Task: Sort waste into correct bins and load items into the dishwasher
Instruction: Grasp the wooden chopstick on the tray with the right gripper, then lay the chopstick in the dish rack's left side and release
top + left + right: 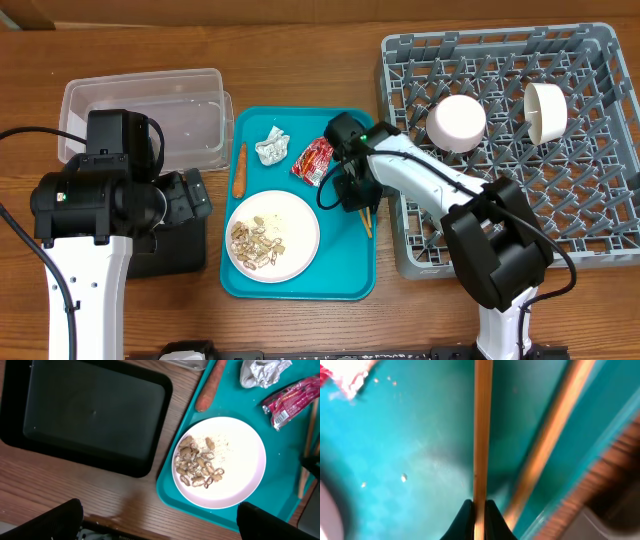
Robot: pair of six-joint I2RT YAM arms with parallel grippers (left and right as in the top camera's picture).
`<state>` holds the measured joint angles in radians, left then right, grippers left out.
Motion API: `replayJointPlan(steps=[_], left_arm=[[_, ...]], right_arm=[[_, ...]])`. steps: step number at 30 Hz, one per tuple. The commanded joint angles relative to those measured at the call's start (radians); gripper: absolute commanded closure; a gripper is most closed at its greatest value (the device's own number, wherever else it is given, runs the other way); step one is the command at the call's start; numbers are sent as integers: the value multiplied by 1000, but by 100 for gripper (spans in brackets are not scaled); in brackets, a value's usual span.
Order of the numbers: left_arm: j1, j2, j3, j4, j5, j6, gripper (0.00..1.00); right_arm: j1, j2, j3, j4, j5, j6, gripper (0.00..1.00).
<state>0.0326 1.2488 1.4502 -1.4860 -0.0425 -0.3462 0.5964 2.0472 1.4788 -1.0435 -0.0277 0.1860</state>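
My right gripper (358,195) is low over the teal tray's right side, shut on one wooden chopstick (482,435); a second chopstick (555,430) lies beside it on the tray. My left gripper (157,522) is open and empty above the table by the black tray (90,410). The white plate (272,236) holds beige food scraps (250,243). The paper ball (271,148), red wrapper (313,159) and orange stick (239,170) lie on the teal tray. The clear tub (150,110) sits at the back left. The grey dish rack (520,140) holds a bowl (457,122) and a cup (546,108).
The teal tray (345,270) sits between the black tray and the rack. The left arm's body hides much of the black tray in the overhead view. The rack's left wall rises right beside the chopsticks.
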Motion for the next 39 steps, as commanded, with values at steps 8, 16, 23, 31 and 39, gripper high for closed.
replayJointPlan(steps=[8, 16, 23, 31, 39], left_arm=[[-7, 6, 5, 2, -17, -21, 0], [-7, 6, 5, 2, -17, -21, 0], [-7, 6, 5, 2, -17, -21, 0], [-7, 6, 5, 2, -17, -21, 0], [-7, 6, 5, 2, -17, -21, 0]], right_arm=[[-50, -206, 261, -71, 50, 112, 96], [-221, -207, 222, -109, 53, 66, 96], [-265, -186, 134, -79, 53, -23, 96], [-249, -225, 159, -74, 97, -5, 43], [-83, -298, 157, -80, 86, -3, 45]])
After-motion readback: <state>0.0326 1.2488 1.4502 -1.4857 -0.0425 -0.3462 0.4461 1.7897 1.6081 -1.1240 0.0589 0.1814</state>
